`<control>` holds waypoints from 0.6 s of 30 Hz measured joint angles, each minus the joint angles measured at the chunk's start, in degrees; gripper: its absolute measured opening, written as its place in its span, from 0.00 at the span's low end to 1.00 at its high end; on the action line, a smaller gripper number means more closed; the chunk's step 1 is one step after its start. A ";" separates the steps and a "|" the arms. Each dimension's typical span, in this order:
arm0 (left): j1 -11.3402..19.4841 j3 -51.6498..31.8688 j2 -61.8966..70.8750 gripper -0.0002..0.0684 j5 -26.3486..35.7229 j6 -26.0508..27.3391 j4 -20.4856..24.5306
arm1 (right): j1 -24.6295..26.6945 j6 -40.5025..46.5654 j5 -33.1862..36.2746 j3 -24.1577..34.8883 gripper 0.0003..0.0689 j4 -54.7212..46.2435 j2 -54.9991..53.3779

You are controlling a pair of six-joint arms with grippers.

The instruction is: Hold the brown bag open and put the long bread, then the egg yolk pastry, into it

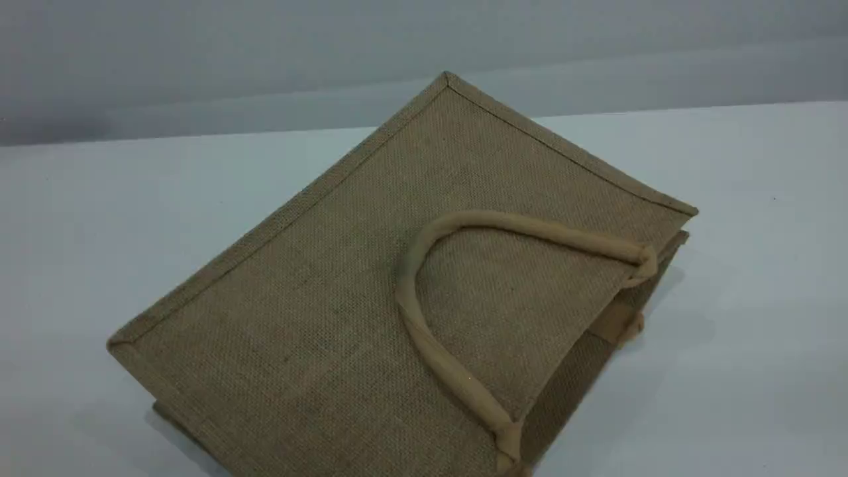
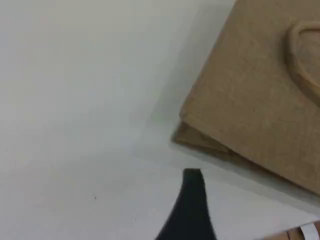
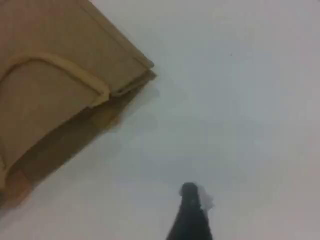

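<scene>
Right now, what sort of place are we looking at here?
Probably a bare robot test bench or lab setup rather than a shop or kitchen. A plain white table backs onto a blank grey wall, and the main thing laid out is a brown bag lying flat.

The brown bag (image 1: 371,291) lies flat on the table (image 1: 748,265), one handle (image 1: 424,331) resting on its upper face. Seen from the left gripper (image 2: 192,175), it lies ahead to the right; from the right gripper (image 3: 190,189), ahead to the left, well apart from both
</scene>
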State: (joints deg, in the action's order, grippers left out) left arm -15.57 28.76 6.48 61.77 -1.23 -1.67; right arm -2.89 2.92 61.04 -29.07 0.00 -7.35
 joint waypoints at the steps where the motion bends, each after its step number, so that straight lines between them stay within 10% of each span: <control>1: 0.00 0.00 0.05 0.83 0.00 0.00 0.00 | 0.00 0.00 0.05 0.00 0.76 0.00 1.12; 18: 0.00 0.11 0.05 0.83 0.05 0.11 0.00 | 0.00 0.00 0.06 0.04 0.76 0.00 7.35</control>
State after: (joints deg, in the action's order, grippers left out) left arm -15.57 28.87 6.53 61.82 -1.12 -1.67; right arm -2.89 2.92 61.10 -29.03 0.00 0.00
